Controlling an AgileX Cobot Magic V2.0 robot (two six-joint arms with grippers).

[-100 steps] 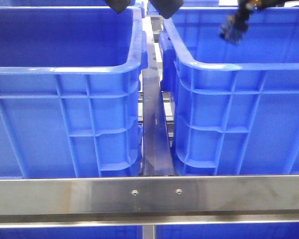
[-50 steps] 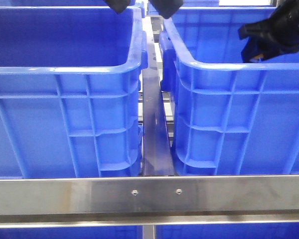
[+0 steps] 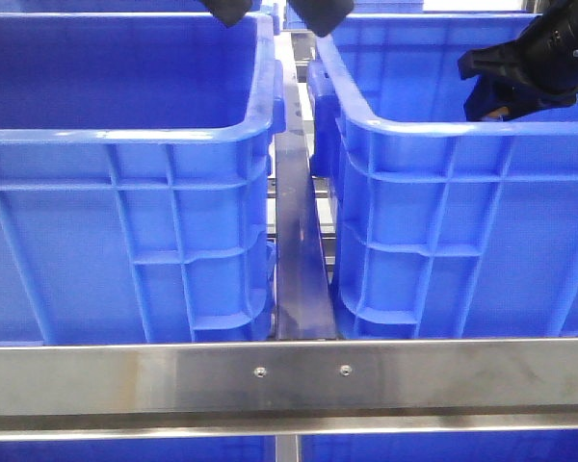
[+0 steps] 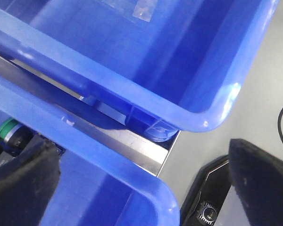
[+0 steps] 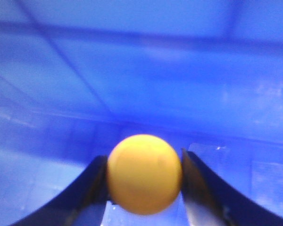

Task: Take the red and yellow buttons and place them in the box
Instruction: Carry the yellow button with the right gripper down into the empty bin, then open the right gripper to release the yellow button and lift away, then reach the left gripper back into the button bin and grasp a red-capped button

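My right gripper (image 3: 486, 100) hangs inside the right-hand blue crate (image 3: 414, 130), just below its near rim. It is shut on the yellow button (image 5: 144, 173), an orange-yellow round disc pinched between the two dark fingers (image 5: 85, 188); blue crate wall fills the right wrist view behind it. My left gripper (image 3: 275, 13) is high over the gap between the crates, open and empty, its fingers (image 4: 23, 183) wide apart. The left-hand blue crate (image 3: 125, 135) looks the same, and I cannot tell which is the box. The red button is out of view.
A steel rail (image 3: 299, 250) runs between the two crates and a steel crossbar (image 3: 289, 377) spans the front. In the left wrist view, grey floor (image 4: 254, 94) lies beyond the crate corners, with a black camera unit (image 4: 207, 212) on it.
My right gripper has swung to the right and nearer inside the right crate, then shifted only slightly in the last half second. The left gripper has stayed still.
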